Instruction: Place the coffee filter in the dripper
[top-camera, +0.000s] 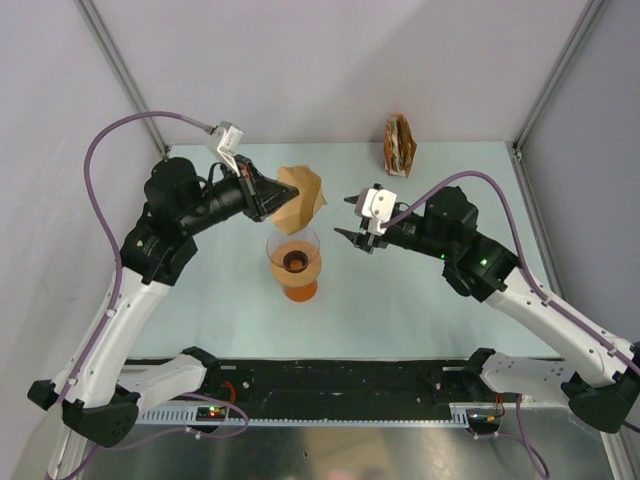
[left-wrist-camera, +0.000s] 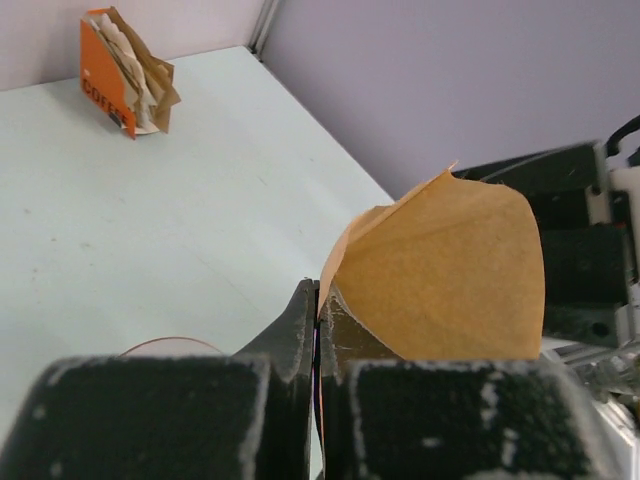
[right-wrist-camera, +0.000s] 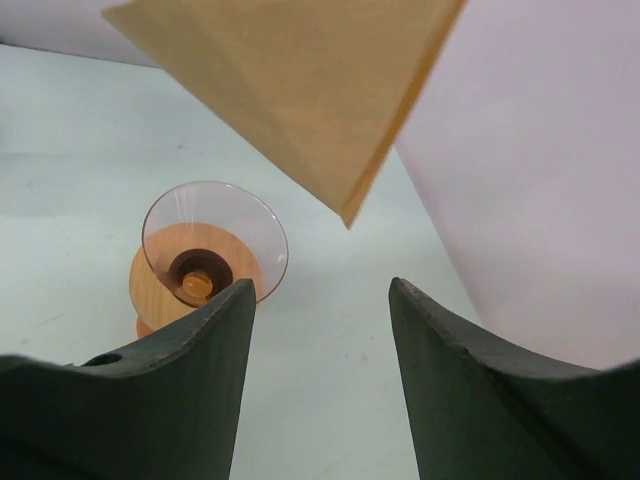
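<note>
Your left gripper (top-camera: 268, 200) has its jaws pressed together on one edge of the thin, creased tan-brown paper coffee filter (top-camera: 300, 198). The left wrist view shows the paper pinched between the fingertips and fanning out beyond them. Your right gripper (top-camera: 350, 218) stands with its jaws apart and nothing between them, just beside the filter on the other side.

The filter hangs in the air over the far rim of the round, translucent peach-orange cone dripper (top-camera: 293, 255) and does not touch it. From the right wrist, its pointed tip (right-wrist-camera: 345, 215) aims downward with the dripper (right-wrist-camera: 215, 240) below and to one side.

I judge the pick-up done. The cone has not yet been lined up over the mouth, lowered in or released.

The dripper holds no paper, and its dark centre hole shows plainly. It sits on an orange base on the pale green table (top-camera: 430, 300). At the far edge, well apart, an upright orange-and-brown pack (top-camera: 401, 145) holds a bundle of spare papers.
</note>
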